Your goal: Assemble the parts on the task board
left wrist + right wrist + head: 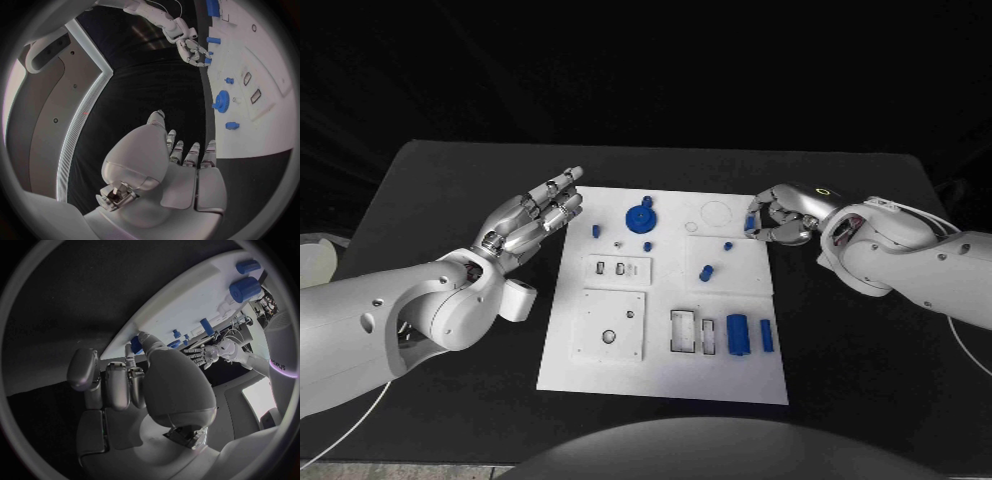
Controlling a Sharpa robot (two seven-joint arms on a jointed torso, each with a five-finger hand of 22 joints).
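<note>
The white task board (661, 372) lies in the middle of the black table. A blue gear (642, 217) stands near its far edge, also seen as the gear (220, 100). Small blue pegs (707, 270) are scattered mid-board, and two blue cylinders (737, 335) lie near the front right. My right hand (783, 215) is at the board's far right edge, fingers curled, pinching a small blue part (751, 222) between thumb and a finger; the same part (135, 345) shows by the thumb tip. My left hand (538, 215) hovers at the board's left edge, fingers straight, holding nothing.
A raised square plate (613, 324) with holes and a slotted block (616, 267) sit on the board's left half. White frames (684, 331) lie beside the cylinders. Bare black table (862, 340) surrounds the board on all sides.
</note>
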